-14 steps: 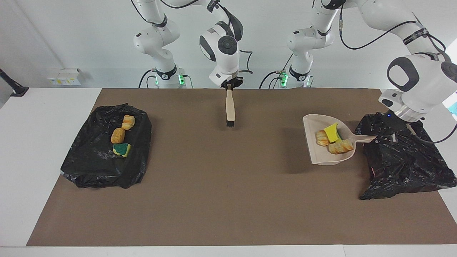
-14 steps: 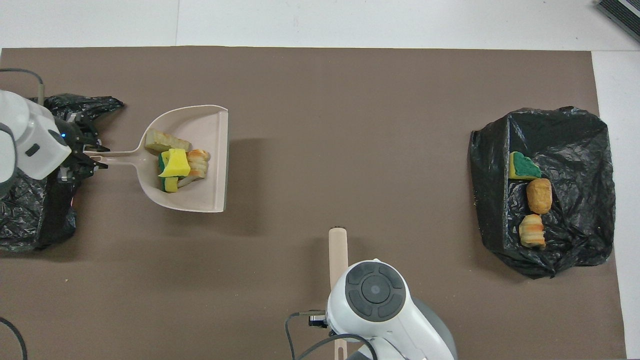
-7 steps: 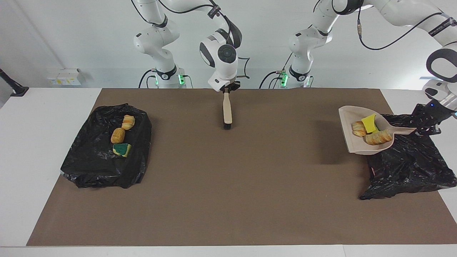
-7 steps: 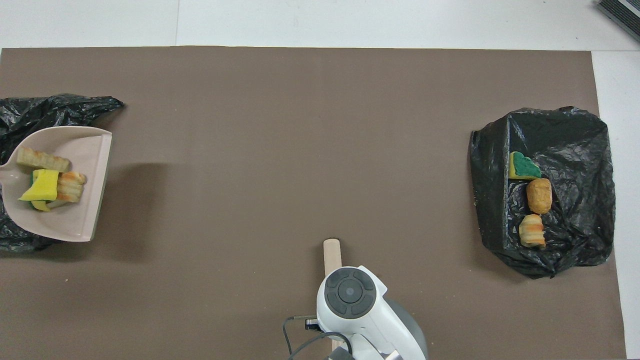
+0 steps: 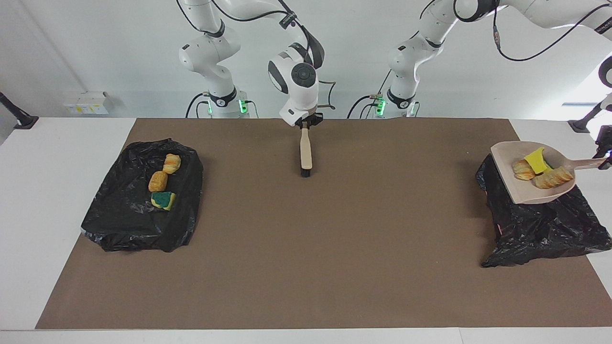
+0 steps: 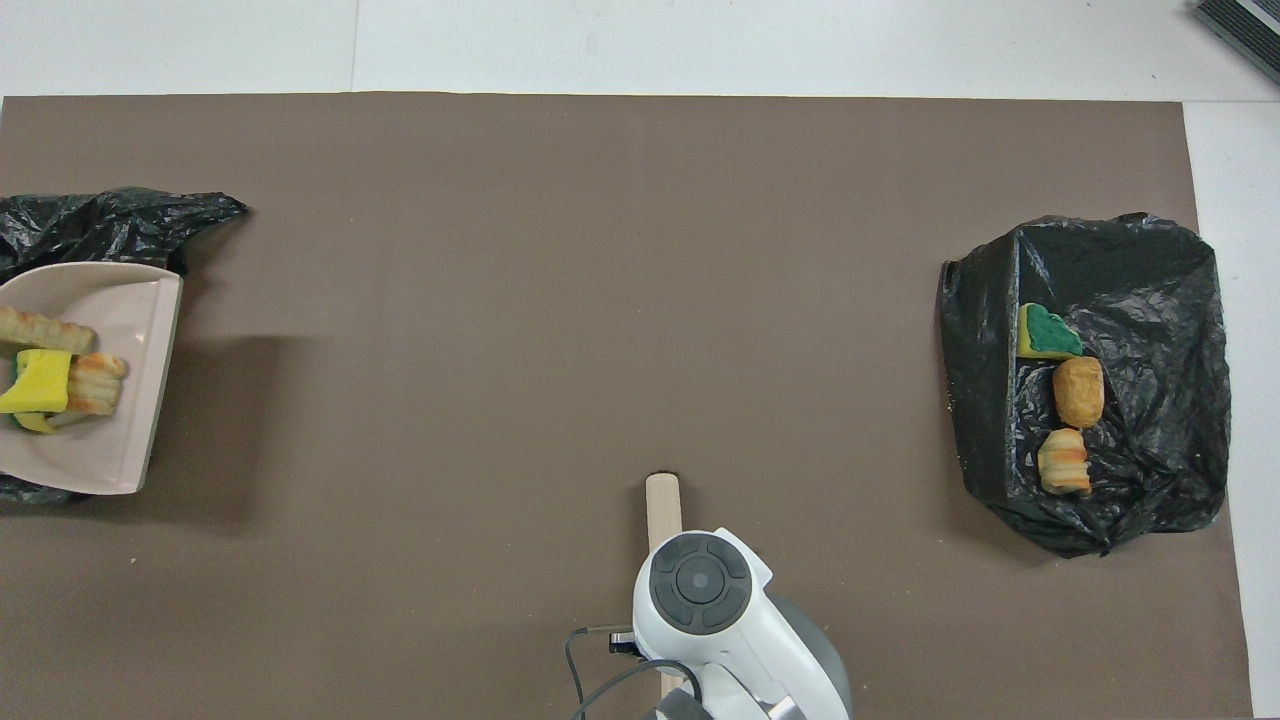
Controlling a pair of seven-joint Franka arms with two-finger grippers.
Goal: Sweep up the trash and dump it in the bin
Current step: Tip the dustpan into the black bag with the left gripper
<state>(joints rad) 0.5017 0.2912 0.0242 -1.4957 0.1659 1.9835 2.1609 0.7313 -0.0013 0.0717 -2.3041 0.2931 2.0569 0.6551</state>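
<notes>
- Brown table mat (image 5: pixel 306 267): two crumpled black plastic bin bags, one at each arm's end.
- Black bag at the left arm's end (image 5: pixel 540 229): the beige plastic dustpan (image 5: pixel 523 191) hangs over it, level; tip it mouth-down slowly, well inside the bag's rim.
- Other black bag (image 5: pixel 129 210) already holds three scraps (image 5: pixel 162 181).
- Left gripper (image 5: pixel 603 160) clamps the dustpan's handle.
- Right gripper (image 5: pixel 304 123) grips the wooden brush (image 5: pixel 305 153), waiting.
- Sponge and bread trash (image 5: pixel 538 171) lies in the dustpan.

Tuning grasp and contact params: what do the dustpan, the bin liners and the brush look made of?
Beige dustpan: likely moulded plastic, matte, smooth uniform walls. Crinkled black bin liner and its twin: thin plastic film, glossy wrinkles. Pale-handled brush: wood or plastic handle, unclear; dark bristles.
</notes>
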